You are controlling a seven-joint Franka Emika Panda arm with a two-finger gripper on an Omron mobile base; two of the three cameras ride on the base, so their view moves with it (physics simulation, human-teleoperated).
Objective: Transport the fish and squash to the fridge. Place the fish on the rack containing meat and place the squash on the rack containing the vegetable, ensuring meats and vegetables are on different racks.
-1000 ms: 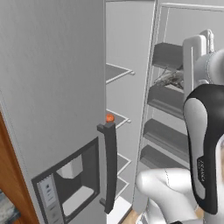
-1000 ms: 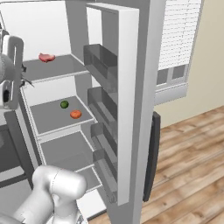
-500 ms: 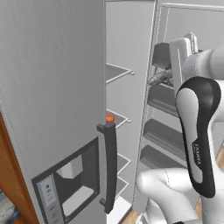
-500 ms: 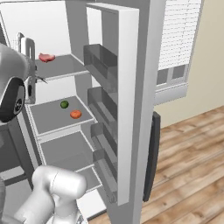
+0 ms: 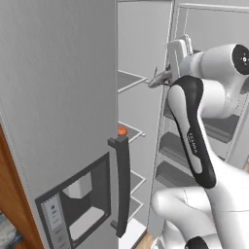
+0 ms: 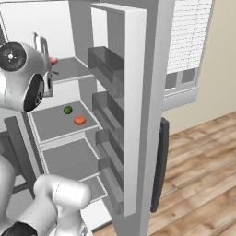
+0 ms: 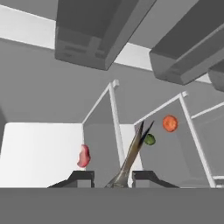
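The gripper (image 7: 113,178) is held in front of the racks of the open fridge (image 6: 138,92), and its jaws are clamped on the fish (image 7: 131,157), which sticks out forward from between the two dark tips with its forked tail away from the hand. In the left base view the fish (image 5: 159,78) is seen in the air just in front of the upper rack (image 5: 130,80). A piece of red meat (image 7: 83,156) lies on this upper rack. On the rack below, the squash (image 6: 79,120) lies near the front edge, and a small green vegetable (image 6: 67,109) lies just beside it, further toward the back. The squash (image 5: 122,131) is also seen above the door handle (image 5: 122,185).
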